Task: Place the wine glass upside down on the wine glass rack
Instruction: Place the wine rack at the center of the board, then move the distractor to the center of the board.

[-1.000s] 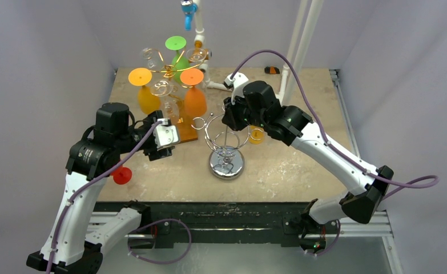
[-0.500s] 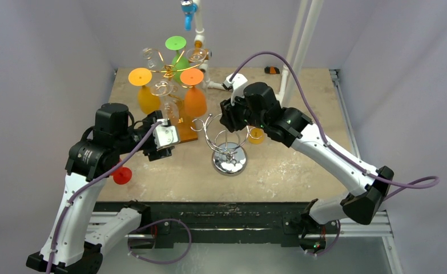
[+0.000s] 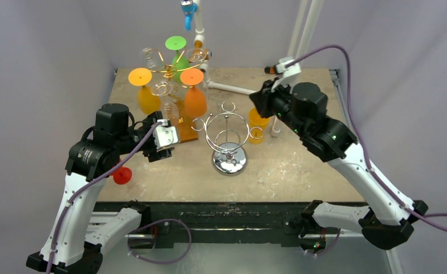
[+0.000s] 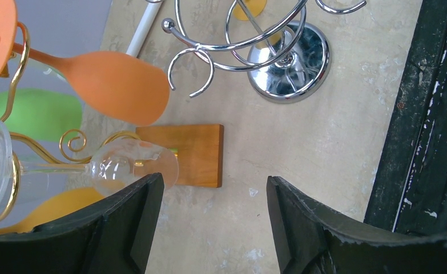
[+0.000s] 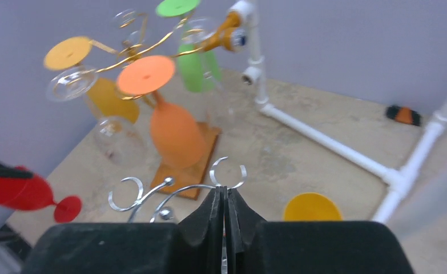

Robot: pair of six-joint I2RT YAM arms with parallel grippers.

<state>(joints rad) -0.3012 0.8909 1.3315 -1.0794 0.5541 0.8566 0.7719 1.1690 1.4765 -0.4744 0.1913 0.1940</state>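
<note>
One red wine glass lies on its side, foot rightward; left pincer wide, right pincer closed empty

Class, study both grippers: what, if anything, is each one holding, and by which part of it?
Nothing is held. The left gripper stands open and empty. The right gripper is shut, and it has nothing in its grip.
</note>
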